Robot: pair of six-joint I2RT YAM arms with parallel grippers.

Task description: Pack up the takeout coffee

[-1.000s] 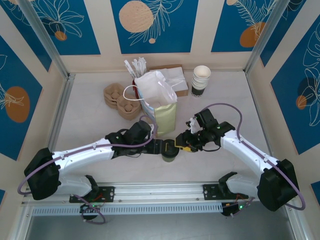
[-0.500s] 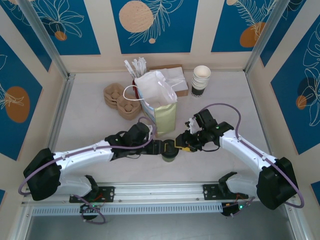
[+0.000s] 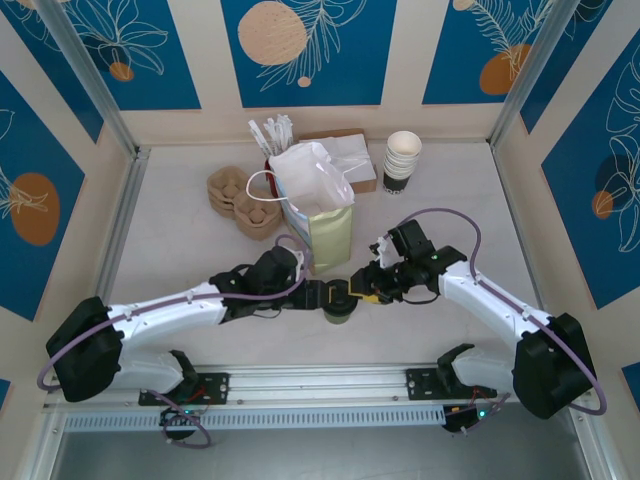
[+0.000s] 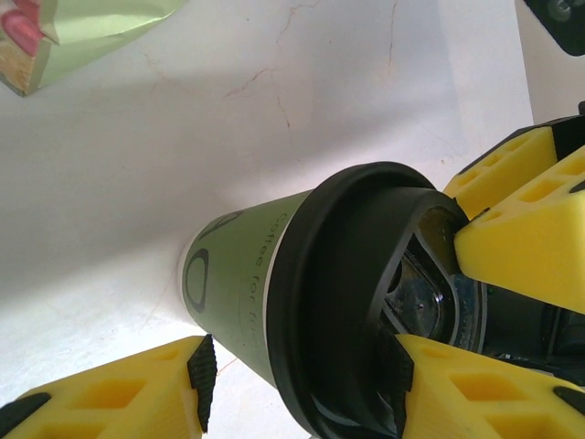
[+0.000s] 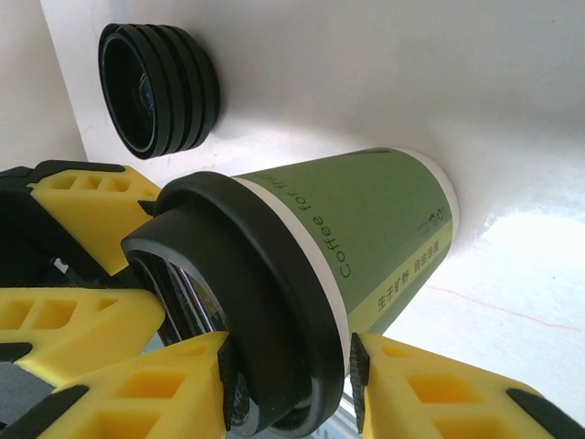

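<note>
The takeout coffee is a green paper cup with a black lid, standing on the table near the front, between the two grippers. My left gripper reaches in from the left, and its yellow fingers are closing around the lid. My right gripper comes from the right and is shut on the lid's rim, one pad on either side. In the left wrist view the right gripper's fingers press against the lid's top.
A pale green paper bag with a white plastic bag stands just behind the cup. Brown cup carriers, a stack of white cups and a napkin box lie at the back. A pile of black lids lies beside the cup.
Both grippers have barely moved, and the cup is in the same place; their fingers have closed a little.
</note>
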